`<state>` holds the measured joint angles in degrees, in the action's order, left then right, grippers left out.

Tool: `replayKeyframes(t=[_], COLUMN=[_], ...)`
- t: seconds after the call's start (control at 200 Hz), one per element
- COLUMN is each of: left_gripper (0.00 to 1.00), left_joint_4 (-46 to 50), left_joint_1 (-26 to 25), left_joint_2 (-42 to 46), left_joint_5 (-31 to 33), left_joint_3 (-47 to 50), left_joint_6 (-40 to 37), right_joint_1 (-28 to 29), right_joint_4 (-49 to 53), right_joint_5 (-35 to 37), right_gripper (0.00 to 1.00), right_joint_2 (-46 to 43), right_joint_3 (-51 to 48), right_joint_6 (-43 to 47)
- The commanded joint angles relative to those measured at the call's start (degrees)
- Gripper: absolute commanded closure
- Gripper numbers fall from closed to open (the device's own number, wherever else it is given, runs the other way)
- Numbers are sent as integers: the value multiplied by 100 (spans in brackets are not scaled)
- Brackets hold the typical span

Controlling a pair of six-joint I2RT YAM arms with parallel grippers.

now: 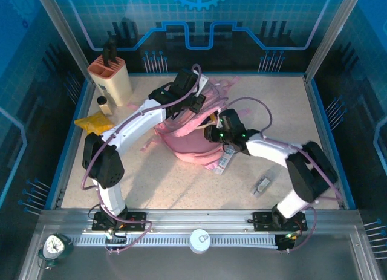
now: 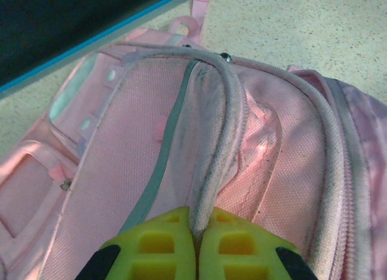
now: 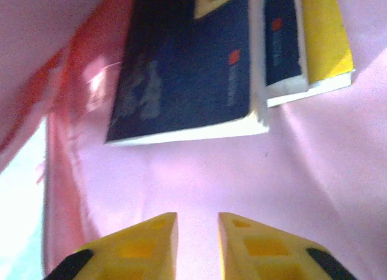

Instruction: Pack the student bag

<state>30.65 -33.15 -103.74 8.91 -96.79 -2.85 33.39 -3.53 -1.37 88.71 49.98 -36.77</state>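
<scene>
Inside the student bag (image 3: pixel 242 189), two navy books (image 3: pixel 193 68).

Bright, blue-tinged light; blurry right-wrist view

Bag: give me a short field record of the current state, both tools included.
bag: pink, on table, main pocket open
left tool: shut on rim of the opening
right tool: inside bag, fingers slightly apart, nothing between them
contents: two dark blue books lying inside
outside bag: small grey item on its right, yellow packet on its left
</scene>
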Motion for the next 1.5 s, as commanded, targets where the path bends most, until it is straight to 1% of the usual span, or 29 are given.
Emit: replayKeyframes(t=[0.0,0.01,0.025,0.065,0.115,0.145,0.165,0.24,0.3,0.4,0.525,0.625,0.76,0.83,0.921,1.056,1.146,1.246,1.321,1.371,1.496], left_gripper=[100,100,96,79,62,55,52,47,43,39,36,33,28,28,28,31,35,38,44,53,71], left_joint_4=[-77,-77,-77,-86,-56,-80,-122,-329,-405,-517,-855,-1259,-1839,-1978,-2223,-2442,-2586,-2778,-2955,-2971,-3165], left_joint_1=[-7,-1,9,1,3,9,18,84,265,811,1636,2148,2707,2942,3070,3078,3086,3086,3086,3086,3077], left_joint_2=[414,433,462,564,724,868,974,1388,1681,1990,2166,2121,1645,1318,1001,602,326,121,-97,-234,-288], left_joint_5=[-349,-375,-396,-505,-660,-729,-770,-829,-764,-822,-1203,-1536,-1982,-2083,-2176,-2231,-2229,-2016,-2204,-2331,-2399], left_joint_3=[253,291,356,510,725,881,1008,1566,2005,2732,3504,3950,4217,4213,4213,4177,4146,4114,3984,3861,3896], left_joint_6=[525,554,602,684,838,958,1025,1319,1677,2334,2957,3258,3561,3739,3833,3902,4034,4207,4290,4320,4426], right_joint_1=[62,63,63,58,63,70,70,93,113,281,723,1046,1375,1487,1543,1548,1532,1465,1400,1328,1085], right_joint_4=[544,612,706,888,1090,1222,1294,1559,1738,1864,1709,1485,1241,1190,1165,1126,1175,1175,1187,1222,1106], right_joint_5=[-22,-17,-18,0,-17,-24,-40,-136,-291,-472,-554,-515,-408,-357,-175,-23,103,117,140,174,170], right_gripper=[69,69,68,65,63,62,62,58,57,54,52,51,51,50,50,50,50,50,50,50,50], right_joint_2=[-797,-862,-949,-1186,-1432,-1563,-1651,-1855,-1886,-1761,-1417,-1072,-600,-414,-290,-190,-103,-16,69,125,261], right_joint_3=[-336,-352,-384,-483,-607,-653,-675,-718,-695,-652,-585,-519,-424,-374,-387,-418,-360,-286,-189,-122,3], right_joint_6=[348,362,378,436,480,510,528,575,575,460,296,153,16,-14,-113,-140,-112,-51,40,94,211])
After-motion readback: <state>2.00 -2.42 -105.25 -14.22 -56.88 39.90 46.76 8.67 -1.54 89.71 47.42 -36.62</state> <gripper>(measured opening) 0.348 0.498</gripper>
